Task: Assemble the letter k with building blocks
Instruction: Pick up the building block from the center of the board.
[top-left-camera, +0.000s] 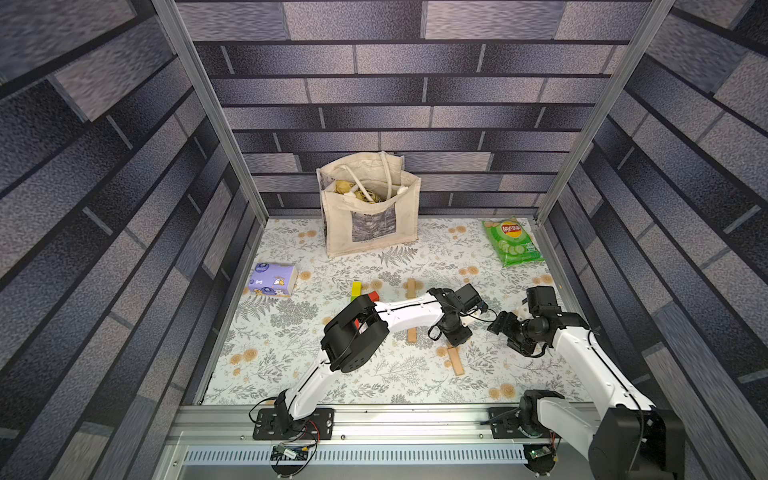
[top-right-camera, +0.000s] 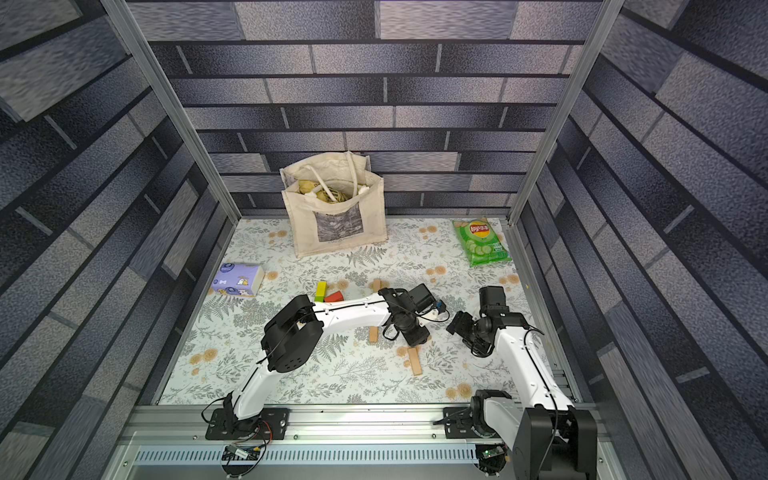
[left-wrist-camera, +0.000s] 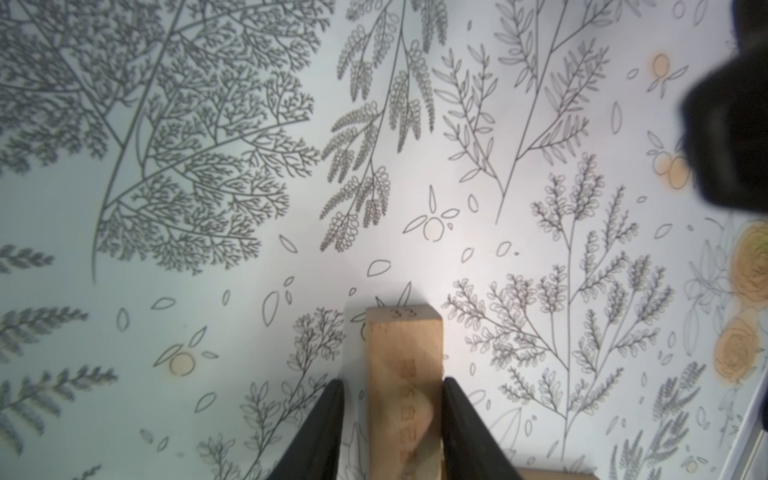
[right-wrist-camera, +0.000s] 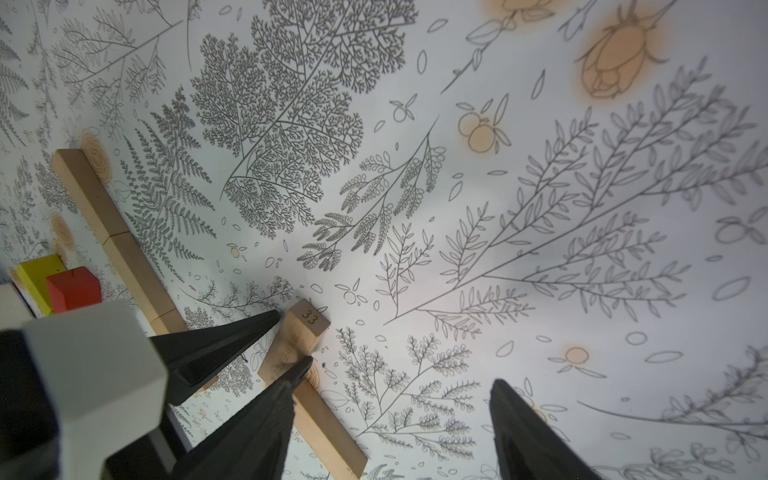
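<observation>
Where the left gripper (left-wrist-camera: 392, 379) reaches down, right of centre on the surface (top-left-camera: 415, 388), its jaws straddle a tan block (left-wrist-camera: 403, 345) stamped 33. One finger (left-wrist-camera: 463, 428) sits against the block's side and a sliver of surface shows by the other, so not clamped. Whether the block lies flat, cannot tell.

A second tan block (right-wrist-camera: 328, 428) lies flat just beside its hidden end, at an angle to it. Close by runs the tan stem (right-wrist-camera: 120, 245), three blocks end to end.

Right gripper (right-wrist-camera: 390, 382) hovers just to the right, jaws wide, nothing between.

Beyond the stem, toward the left edge: a yellow block (right-wrist-camera: 39, 270) and a red block (right-wrist-camera: 75, 289) side by side, partly behind the left arm (top-left-camera: 409, 316).

Outliers — tissue pack (top-left-camera: 272, 280) by the left edge, tote bag (top-left-camera: 370, 237) at the far edge, crisp bag (top-left-camera: 513, 241) in the far right corner.
</observation>
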